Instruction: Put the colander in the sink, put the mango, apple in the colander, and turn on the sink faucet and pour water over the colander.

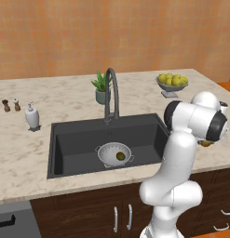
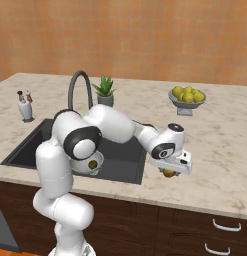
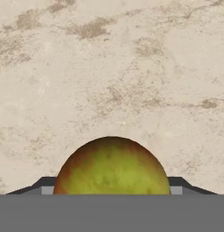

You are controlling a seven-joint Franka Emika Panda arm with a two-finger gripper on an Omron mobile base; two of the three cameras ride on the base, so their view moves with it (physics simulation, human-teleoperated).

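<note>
apple [image 3: 112,166] between claw [image 3: 111,189] fingers, over counter [image 3: 109,68]

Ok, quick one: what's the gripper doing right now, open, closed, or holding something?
Gripper: closed on the small round yellow-green apple with a reddish tinge, which sits between its dark fingertips over the beige marbled counter.

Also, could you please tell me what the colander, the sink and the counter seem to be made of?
Colander: probably steel or enamelled metal; pale silvery, perforated with tiny holes.
Sink: matte dark grey, without glare, perhaps composite or coated metal.
Counter: looks like polished stone, beige with brownish mottled veining; laminate is possible.
</note>
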